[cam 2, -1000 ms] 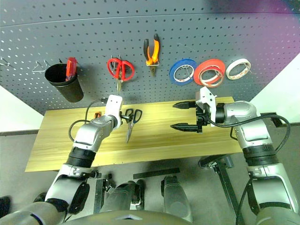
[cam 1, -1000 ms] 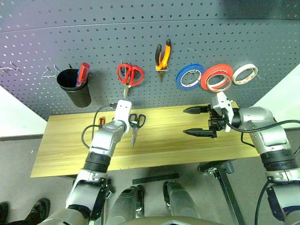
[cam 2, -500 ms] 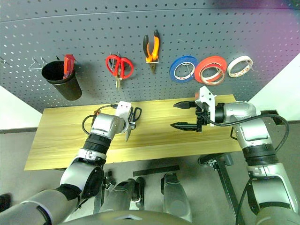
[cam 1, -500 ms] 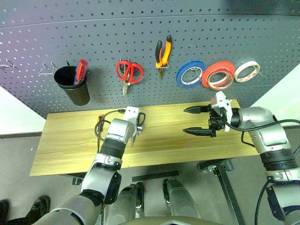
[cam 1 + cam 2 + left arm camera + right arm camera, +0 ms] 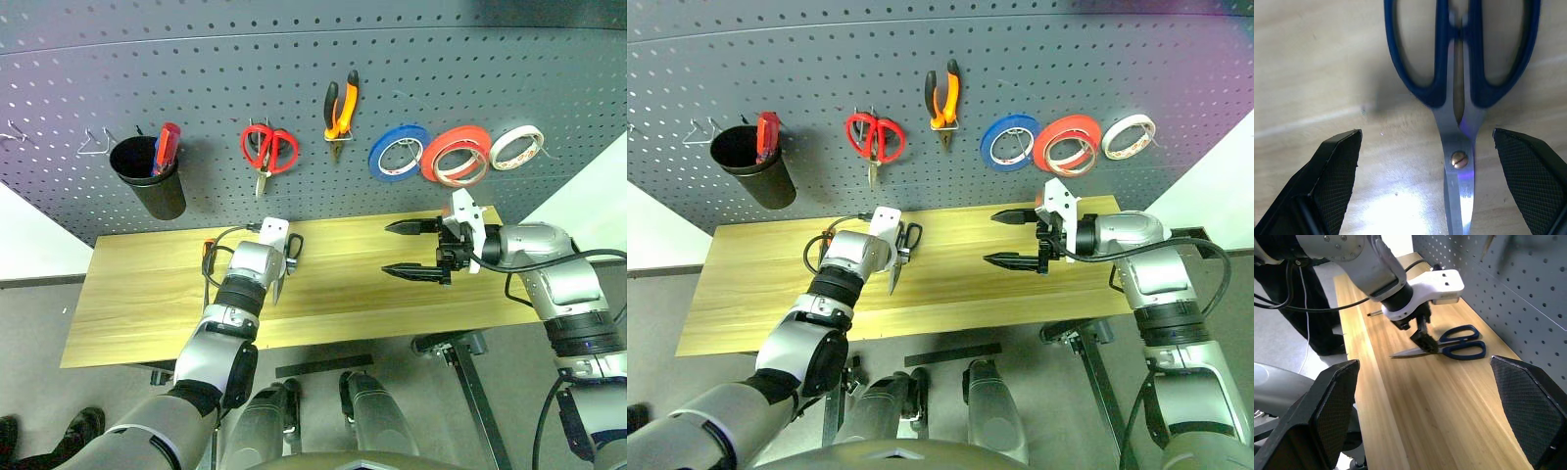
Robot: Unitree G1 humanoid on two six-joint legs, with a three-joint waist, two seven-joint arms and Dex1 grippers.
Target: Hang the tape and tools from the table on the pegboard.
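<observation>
Dark blue-handled scissors lie flat on the light wooden table. My left gripper points down over them, open, one finger on each side of the pivot screw and not touching it. The screwdriver's orange-and-black handle shows on the table just left of that arm, mostly hidden by it. My right gripper hovers open and empty above the table's right half. On the pegboard hang the orange-handled pliers and the red-orange tape.
Also on the board are red scissors, a blue tape roll, a white tape roll and a black cup holding a red-handled tool. Bare wire hooks sit at its left. A person's shoes show by the table's left end.
My left gripper has come down and tilted more steeply onto the scissors, and its elbow has bent. The right arm has stayed still.
</observation>
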